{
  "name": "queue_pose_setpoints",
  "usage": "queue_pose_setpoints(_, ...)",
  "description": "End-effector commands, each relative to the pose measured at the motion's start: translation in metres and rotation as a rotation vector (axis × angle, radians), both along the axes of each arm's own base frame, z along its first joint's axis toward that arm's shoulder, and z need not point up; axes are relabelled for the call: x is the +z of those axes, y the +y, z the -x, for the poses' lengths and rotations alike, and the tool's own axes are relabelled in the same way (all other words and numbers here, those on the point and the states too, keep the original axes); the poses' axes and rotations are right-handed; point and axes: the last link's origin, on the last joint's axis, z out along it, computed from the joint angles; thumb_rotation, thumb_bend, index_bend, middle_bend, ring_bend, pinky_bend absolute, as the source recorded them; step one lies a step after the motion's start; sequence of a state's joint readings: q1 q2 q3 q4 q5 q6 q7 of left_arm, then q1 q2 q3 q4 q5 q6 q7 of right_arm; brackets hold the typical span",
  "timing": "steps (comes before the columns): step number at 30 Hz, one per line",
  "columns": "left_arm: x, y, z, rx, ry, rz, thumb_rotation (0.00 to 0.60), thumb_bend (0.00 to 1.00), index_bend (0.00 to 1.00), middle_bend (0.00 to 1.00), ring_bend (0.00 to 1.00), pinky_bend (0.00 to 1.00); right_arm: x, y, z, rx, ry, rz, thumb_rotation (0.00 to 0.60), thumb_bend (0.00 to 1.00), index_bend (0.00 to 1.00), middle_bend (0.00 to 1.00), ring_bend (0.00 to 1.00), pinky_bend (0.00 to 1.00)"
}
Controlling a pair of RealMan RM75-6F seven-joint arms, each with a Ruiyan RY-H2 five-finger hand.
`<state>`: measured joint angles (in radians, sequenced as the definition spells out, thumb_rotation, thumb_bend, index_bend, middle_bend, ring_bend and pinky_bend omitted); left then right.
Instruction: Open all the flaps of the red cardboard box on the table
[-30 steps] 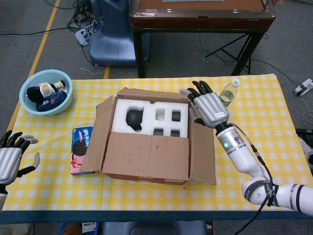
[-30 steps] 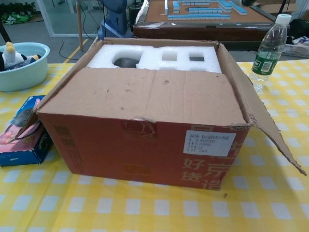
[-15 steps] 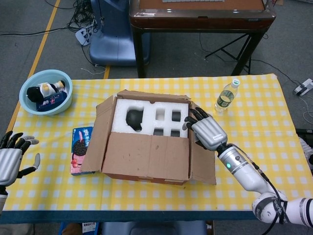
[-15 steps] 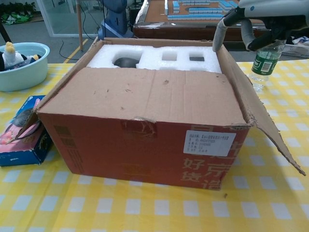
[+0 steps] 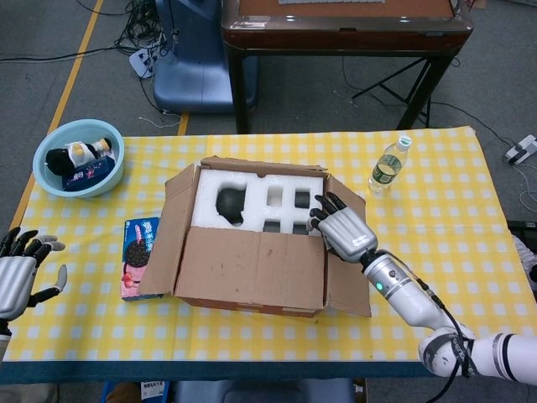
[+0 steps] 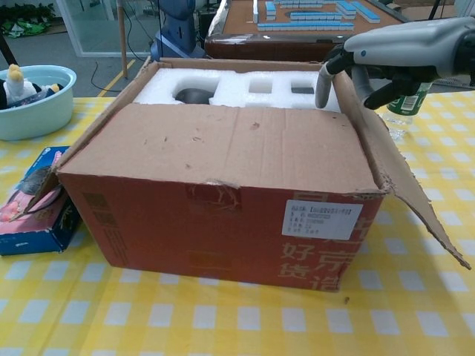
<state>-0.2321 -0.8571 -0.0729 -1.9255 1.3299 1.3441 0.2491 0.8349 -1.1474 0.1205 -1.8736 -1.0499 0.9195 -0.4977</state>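
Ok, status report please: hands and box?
Right hand over right flap, open. Left hand open, idle. Red cardboard box: front flap covers white foam.

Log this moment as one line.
right hand over box's right flap | left hand idle, open | near flap closed

High head view over table (image 5: pixel 436 210); low, close chest view; shared box (image 5: pixel 252 269).
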Motion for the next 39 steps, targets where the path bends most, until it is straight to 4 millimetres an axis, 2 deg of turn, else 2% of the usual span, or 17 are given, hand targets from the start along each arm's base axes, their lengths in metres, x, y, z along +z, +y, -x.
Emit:
queue_pose_setpoints(1,-0.001,0.000,0.001,0.003,0.000,0.006,0.251,0.51,0.39,0.24,0.12,0.00,-0.004,0.001,0.001,0.011,0.013,0.001,0.600,1.00,0.35,0.24,0.03,0.00)
queue_pose_setpoints(12,0.000,-0.001,0.001,0.005,-0.002,0.007,0.253,0.51,0.39,0.24,0.12,0.00,-0.006,0.006,0.002,0.006,0.006,-0.009,0.600,1.00,0.35,0.24,0.03,0.00)
queue_pose_setpoints(21,0.000,0.000,0.000,0.001,0.000,0.004,0.249,0.51,0.39,0.24,0.12,0.00,0.013,0.018,0.004,-0.052,-0.109,-0.026,0.600,1.00,0.35,0.24,0.03,0.00)
queue_pose_setpoints(27,-0.002,0.001,-0.003,-0.008,0.002,0.008,0.252,0.51,0.39,0.24,0.11,0.00,0.032,0.028,0.006,-0.149,-0.285,-0.064,0.600,1.00,0.35,0.24,0.03,0.00)
queue_pose_setpoints(39,-0.004,0.004,-0.007,-0.015,0.019,0.019,0.254,0.51,0.39,0.23,0.10,0.00,0.062,0.050,0.008,-0.450,-0.842,-0.289,0.600,1.00,0.35,0.24,0.03,0.00)
